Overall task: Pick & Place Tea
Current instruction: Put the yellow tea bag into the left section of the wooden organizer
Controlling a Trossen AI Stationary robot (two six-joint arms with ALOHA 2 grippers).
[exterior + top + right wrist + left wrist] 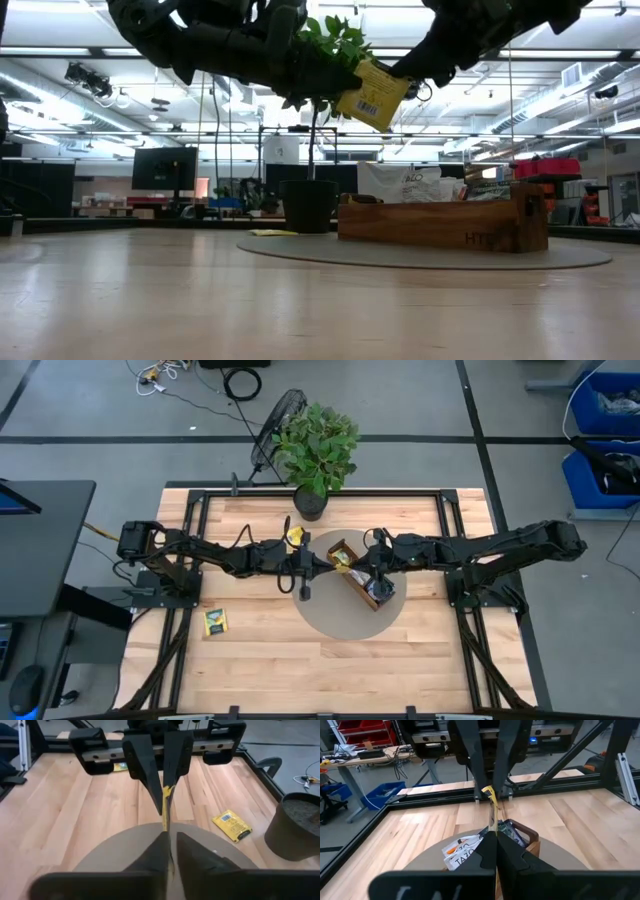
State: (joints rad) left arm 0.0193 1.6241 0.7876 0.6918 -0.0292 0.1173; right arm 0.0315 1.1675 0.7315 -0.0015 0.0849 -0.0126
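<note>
Both grippers — left (322,565) and right (358,565) — pinch one yellow packet (374,95) in mid-air; a mistimed release risks tearing or dropping it beside the box (440,222).

Lab: parts bins (606,435), monitors (165,168)

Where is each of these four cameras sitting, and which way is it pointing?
High view: above the table, looking straight down; both arms show, left gripper meeting right gripper.
Low view: at tabletop height, looking level past the wooden box; the arms enter from above.
Left wrist view: on the left arm, facing the right arm past its own fingers.
Right wrist view: the mirror case, own fingers at the bottom.
Shared: both wrist views show the yellow tea packet edge-on, pinched by both grippers.
</note>
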